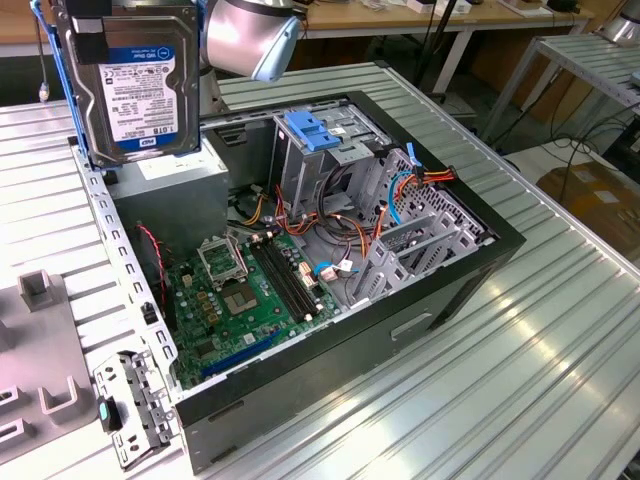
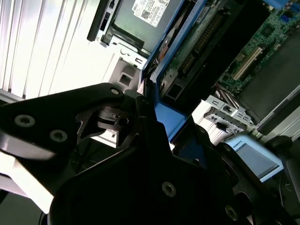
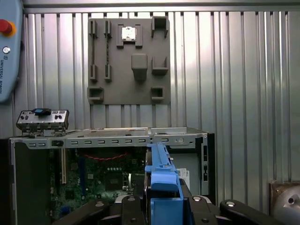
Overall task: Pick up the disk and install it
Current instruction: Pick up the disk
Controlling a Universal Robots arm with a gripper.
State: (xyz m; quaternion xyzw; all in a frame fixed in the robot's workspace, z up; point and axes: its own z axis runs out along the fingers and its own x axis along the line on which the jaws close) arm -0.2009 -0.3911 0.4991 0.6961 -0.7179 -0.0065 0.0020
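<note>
Silver-metal disk (image 1: 130, 80), flat and rectangular, held above the open case.
Its white-and-blue label and blue side rails show at the exterior view's upper left, over the black open computer case (image 1: 350, 372) on the ribbed metal table (image 1: 560, 380). In the first wrist view, the black tool (image 3: 164, 208) is clamped on the disk's blue rail.

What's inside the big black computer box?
A green circuit board, a grey metal drive cage with a blue tab, and coloured cables. The raised silver metal disk hides part of the grey power supply box.
</note>
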